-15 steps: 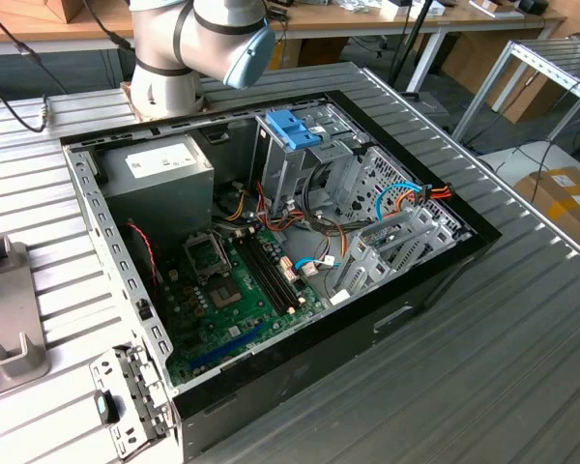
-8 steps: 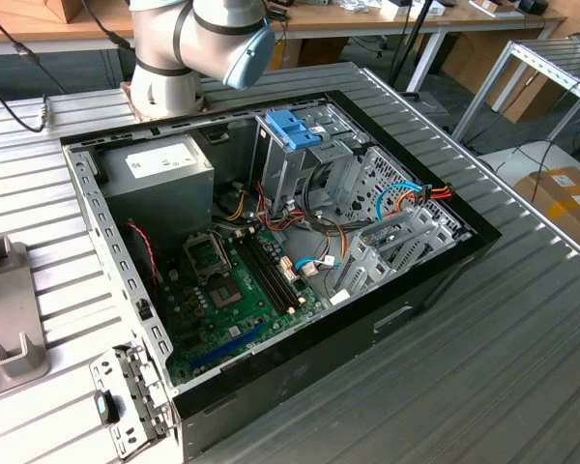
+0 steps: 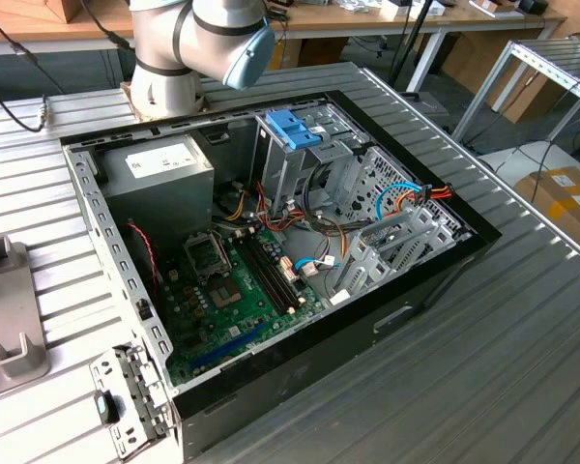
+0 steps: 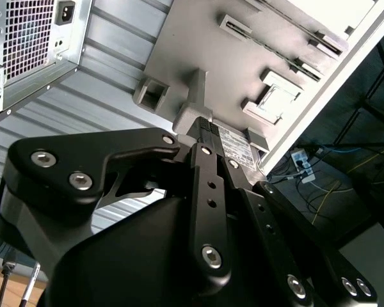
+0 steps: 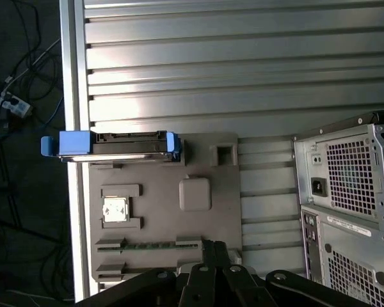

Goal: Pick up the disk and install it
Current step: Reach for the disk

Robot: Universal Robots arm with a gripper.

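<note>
So we're at the very start of this one, the reach-for-the-disk step, as far as I can judge. The disk (image 5: pixel 115 146) is parked on its long edge in a slot of the grey parts tray (image 5: pixel 160 185). It sits along the tray edge farthest from the gripper, right by the edge of the ribbed metal table (image 5: pixel 211 64). Its blue end tab pokes out past that table edge. Nothing is touching it.

The gripper (image 5: pixel 214 251) hangs over the opposite edge of the tray in the first wrist view, well apart from the disk. Its fingertips look pressed together with nothing between them, so it's closed and empty.

The open PC case (image 3: pixel 367 329) sits in the middle of the table in the exterior view, with the tray (image 3: pixel 0 319) off at the table edge on the exterior view's left. The case's metal drive cage with the blue latch (image 3: pixel 295 128) is up near the arm's base.

My take on what the grab calls for:
- The fingers have to spread before anything else.
- The gripper has to get across the tray and line up square over the disk's thin upper edge.
- It should come down between the blue rails, not onto them.

The drive is narrow and standing up, so a crooked approach could tip it in the slot or nudge it toward the table edge.
</note>
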